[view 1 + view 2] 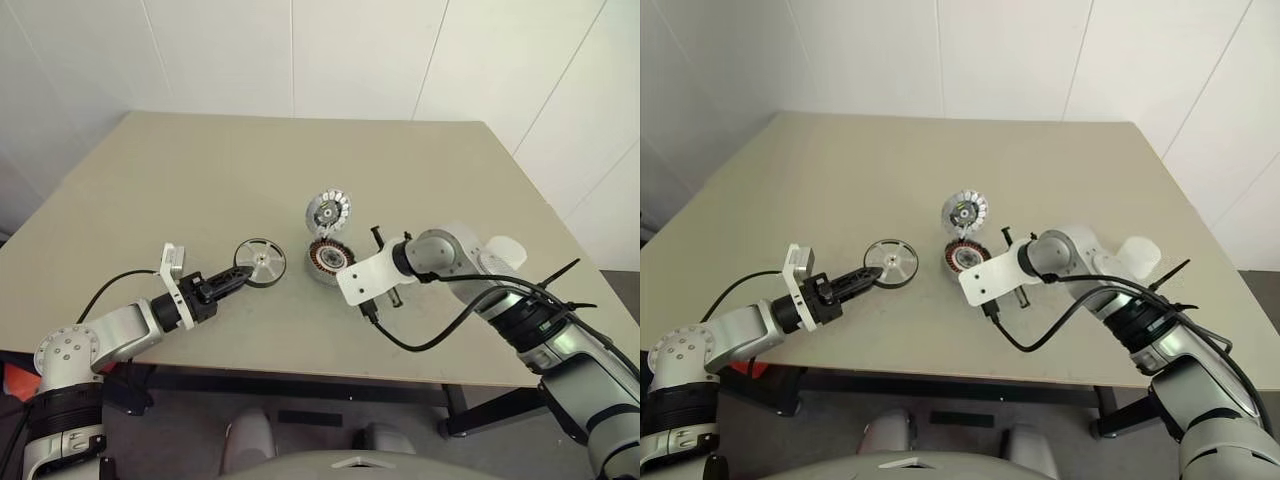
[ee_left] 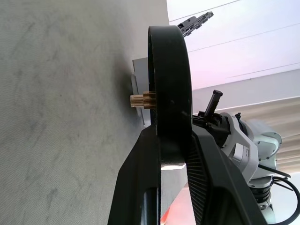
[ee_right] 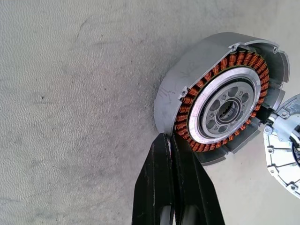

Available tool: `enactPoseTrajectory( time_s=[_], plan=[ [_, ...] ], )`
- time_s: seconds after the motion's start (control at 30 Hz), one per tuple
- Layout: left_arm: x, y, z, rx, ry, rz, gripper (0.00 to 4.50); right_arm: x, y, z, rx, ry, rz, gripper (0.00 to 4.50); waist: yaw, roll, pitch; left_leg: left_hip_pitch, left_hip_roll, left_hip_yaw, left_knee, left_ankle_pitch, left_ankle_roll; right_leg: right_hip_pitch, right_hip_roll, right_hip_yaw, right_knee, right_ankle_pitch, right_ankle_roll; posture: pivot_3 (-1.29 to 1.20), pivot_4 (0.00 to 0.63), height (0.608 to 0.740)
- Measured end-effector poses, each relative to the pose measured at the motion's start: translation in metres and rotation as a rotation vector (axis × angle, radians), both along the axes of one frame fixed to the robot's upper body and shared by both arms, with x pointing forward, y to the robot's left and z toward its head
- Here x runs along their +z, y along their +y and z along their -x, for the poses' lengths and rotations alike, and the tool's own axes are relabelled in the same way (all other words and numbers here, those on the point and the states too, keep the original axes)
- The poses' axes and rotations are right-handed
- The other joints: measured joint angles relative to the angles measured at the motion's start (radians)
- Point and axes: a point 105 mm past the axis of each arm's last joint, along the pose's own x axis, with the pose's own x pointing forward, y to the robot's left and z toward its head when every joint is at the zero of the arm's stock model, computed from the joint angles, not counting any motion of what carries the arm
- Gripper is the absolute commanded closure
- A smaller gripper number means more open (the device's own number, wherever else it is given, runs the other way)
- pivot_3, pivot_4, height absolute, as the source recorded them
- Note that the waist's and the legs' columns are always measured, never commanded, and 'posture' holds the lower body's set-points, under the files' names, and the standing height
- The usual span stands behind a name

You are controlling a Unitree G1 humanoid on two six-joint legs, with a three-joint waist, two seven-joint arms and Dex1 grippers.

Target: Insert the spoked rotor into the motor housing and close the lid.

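I noted the left gripper [image 1: 238, 277] clamped on the spoked rotor [image 1: 260, 262], its two black fingers pinching the dark rim at about the 8 o'clock edge of the wheel as seen from the head camera. The rotor was held above the table [image 1: 200, 180], its pale spoked face turned up toward the head; in the left wrist view the rotor [image 2: 169, 84] showed edge-on as a thick dark ring with a small brass-coloured pinion [image 2: 142, 100] sticking out of its hub. I observed the right gripper [image 3: 172, 140] fully closed, fingers pressed together with nothing between them, tips just at the silver wall of the motor housing [image 3: 220, 96]; I could not tell whether they touched it. The housing [image 1: 328, 258] sat on the table at roughly 3 o'clock from the rotor, near it but apart, showing its ring of copper windings around a dark centre with a bright silver ring between. The lid [image 1: 328, 210] lay just beyond the housing, at its 12 o'clock, touching or almost touching the housing's far rim; its grey face with a dark hub was visible. A black cable [image 1: 440, 325] looped under the right forearm. All three parts lay near the middle of the table.
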Motion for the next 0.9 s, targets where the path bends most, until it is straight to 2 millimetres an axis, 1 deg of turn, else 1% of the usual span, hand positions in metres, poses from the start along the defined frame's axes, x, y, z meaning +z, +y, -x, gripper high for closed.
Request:
enactPoseTrajectory(
  time_s=[0.17, 0.33, 0.5, 0.63, 0.8, 0.9],
  plan=[
    [-0.001, -0.001, 0.001, -0.002, 0.003, 0.000, 4.00, 0.001, -0.003, -0.001, -0.005, -0.009, 0.009, 4.49, 0.000, 0.000, 0.000, 0.000, 0.000, 0.000, 0.000, 0.000, 0.000, 0.000, 0.000, 0.000, 0.000, 0.000, 0.000, 0.00, 0.000, 0.740],
    [-0.001, -0.001, 0.001, -0.003, 0.005, 0.000, 4.00, 0.005, -0.012, -0.002, -0.020, -0.026, 0.028, 4.49, 0.000, 0.000, 0.000, 0.000, 0.000, 0.000, 0.000, 0.000, 0.000, 0.000, 0.000, 0.000, 0.000, 0.000, 0.000, 0.00, 0.000, 0.740],
    [-0.002, -0.001, 0.001, -0.004, 0.005, 0.000, 4.00, 0.008, -0.020, 0.003, -0.030, -0.024, 0.038, 4.49, -0.002, 0.000, 0.000, -0.001, 0.000, 0.000, 0.000, 0.000, 0.000, -0.001, 0.000, 0.000, -0.001, 0.000, 0.000, 0.00, 0.000, 0.740],
    [-0.002, -0.001, 0.001, -0.005, 0.007, 0.000, 4.00, 0.013, -0.016, 0.007, -0.026, -0.029, 0.025, 4.49, -0.003, 0.000, 0.000, -0.001, 0.001, 0.000, 0.000, 0.000, 0.000, -0.002, 0.001, 0.000, -0.001, 0.000, 0.000, 0.00, 0.000, 0.740],
    [-0.005, -0.003, 0.001, -0.017, 0.017, -0.001, 4.00, 0.024, 0.003, 0.015, 0.000, -0.034, -0.040, 4.49, -0.003, 0.000, 0.000, -0.001, 0.001, 0.000, 0.000, 0.000, 0.000, -0.002, 0.001, 0.000, 0.000, 0.000, 0.000, 0.00, 0.000, 0.740],
    [-0.004, -0.003, 0.001, -0.018, 0.012, -0.002, 4.00, 0.022, 0.003, 0.017, -0.009, -0.018, -0.043, 4.49, 0.001, 0.000, 0.000, -0.001, 0.000, 0.000, 0.000, 0.000, 0.000, -0.001, 0.000, 0.000, -0.001, 0.000, 0.000, 0.00, 0.000, 0.740]
  ],
)
